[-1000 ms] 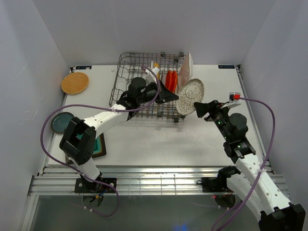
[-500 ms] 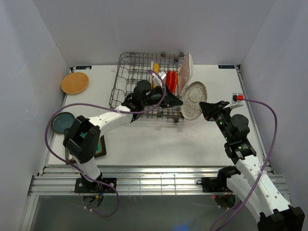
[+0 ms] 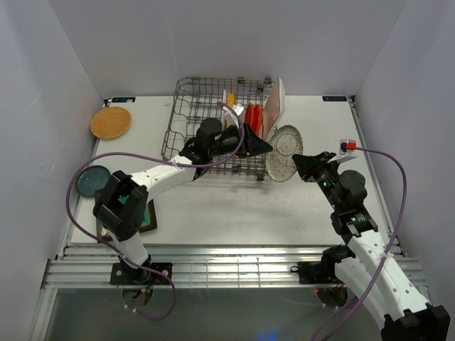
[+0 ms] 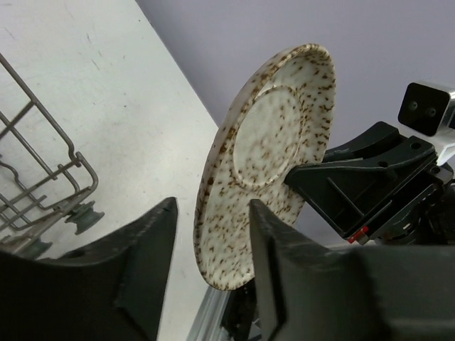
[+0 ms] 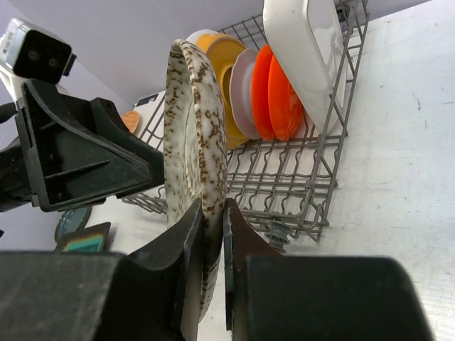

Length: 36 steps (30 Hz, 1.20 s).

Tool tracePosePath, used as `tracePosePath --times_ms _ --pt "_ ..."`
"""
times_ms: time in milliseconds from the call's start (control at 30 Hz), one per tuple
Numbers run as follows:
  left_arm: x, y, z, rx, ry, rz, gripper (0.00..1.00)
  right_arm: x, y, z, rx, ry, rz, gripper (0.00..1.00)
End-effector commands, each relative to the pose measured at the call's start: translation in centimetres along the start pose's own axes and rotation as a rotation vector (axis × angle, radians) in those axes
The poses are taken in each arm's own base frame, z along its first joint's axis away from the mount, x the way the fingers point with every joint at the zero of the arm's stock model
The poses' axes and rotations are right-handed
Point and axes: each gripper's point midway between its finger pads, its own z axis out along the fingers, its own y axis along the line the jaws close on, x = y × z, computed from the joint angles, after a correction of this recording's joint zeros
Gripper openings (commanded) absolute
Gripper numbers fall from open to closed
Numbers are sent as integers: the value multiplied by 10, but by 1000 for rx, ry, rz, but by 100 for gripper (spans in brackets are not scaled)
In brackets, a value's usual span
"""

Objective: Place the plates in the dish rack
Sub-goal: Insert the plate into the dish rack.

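A cream plate with brown speckles stands on edge just right of the grey wire dish rack. My right gripper is shut on its right rim. The jaws of my left gripper stand open on either side of the plate's opposite rim, without pinching it. In the rack stand a yellow plate, a pale grey plate, orange-red plates and a white rectangular plate.
A wooden plate lies at the table's far left, with a dark teal plate nearer along the left edge. A square teal plate lies partly under my left arm. Purple cables loop from both arms.
My right gripper shut on the speckled plate's rim, then my left gripper opened and let go of it. The plate shifted slightly to the right.
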Motion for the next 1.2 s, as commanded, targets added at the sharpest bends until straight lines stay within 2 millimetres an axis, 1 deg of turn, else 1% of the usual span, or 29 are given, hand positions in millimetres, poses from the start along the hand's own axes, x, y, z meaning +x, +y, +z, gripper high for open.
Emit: tracePosePath --times_ms 0,100,167,200,233,267,300,333,367,433,467,500,533,567,600,633,667,700,733,767,800,867,900,967,1000,1033,1067,1100,1167 --pt "-16 -20 -7 26 -61 55 59 -26 19 -4 -68 -95 -15 8" --pt "-22 -17 -11 -8 -95 81 69 -27 18 -5 -62 -101 -10 8" --pt "-28 -13 -14 -44 -131 98 70 -27 17 -5 -55 -100 -8 8" --pt "-31 -15 -18 -52 -150 114 72 -31 13 -5 -27 -117 -4 8" --pt "-34 -15 -21 -61 -166 137 72 -32 11 -4 -16 -117 -3 8" --pt "-42 -18 -26 -76 -201 157 73 -31 9 -5 -1 -112 1 8" --pt "-44 -18 -28 -86 -215 178 73 -31 4 -3 23 -114 4 8" --pt "-48 -17 -31 -99 -227 220 74 -35 5 -3 29 -122 6 8" --pt "-56 -21 -36 -112 -260 250 74 -34 3 -2 43 -111 13 8" --pt "-63 -23 -41 -130 -289 306 75 -41 6 3 59 -104 20 8" --pt "-71 -26 -47 -146 -319 356 75 -39 2 5 96 -74 30 8" --pt "-73 -27 -48 -157 -327 384 75 -36 -2 11 123 -43 34 8" --pt "-76 -28 -50 -166 -338 412 75 -53 7 13 125 -59 35 8" --pt "-79 -30 -53 -176 -349 466 76 -56 7 14 145 -49 43 8" --pt "-82 -29 -55 -194 -363 491 76 -47 -2 17 196 0 53 8" --pt "-82 -32 -55 -197 -366 519 76 -49 0 19 203 12 58 8" --pt "-84 -34 -56 -204 -374 549 76 -64 10 20 192 -5 62 8" --pt "-83 -35 -56 -220 -375 609 76 -59 5 23 228 31 81 8" --pt "-83 -37 -56 -227 -378 644 76 -62 8 25 232 36 87 8" --pt "-82 -39 -56 -235 -379 676 76 -77 17 26 218 16 91 8" --pt "-79 -44 -55 -243 -375 749 76 -73 15 27 242 43 107 8" --pt "-73 -49 -54 -253 -368 838 76 -79 19 30 247 52 113 8" --pt "-68 -61 -54 -239 -369 941 76 -86 24 34 252 49 126 8" --pt "-64 -66 -56 -267 -383 1036 77 -84 21 33 290 84 142 8" --pt "-53 -74 -56 -250 -387 1081 77 -89 22 36 306 82 149 8" --pt "-54 -76 -59 -281 -397 1148 77 -88 21 37 313 94 151 8" --pt "-51 -78 -59 -281 -399 1176 77 -88 22 38 316 101 157 8" --pt "-44 -82 -58 -270 -396 1195 78 -88 22 40 318 103 161 8" --pt "-39 -88 -58 -268 -391 1251 78 -88 22 41 322 105 164 8"
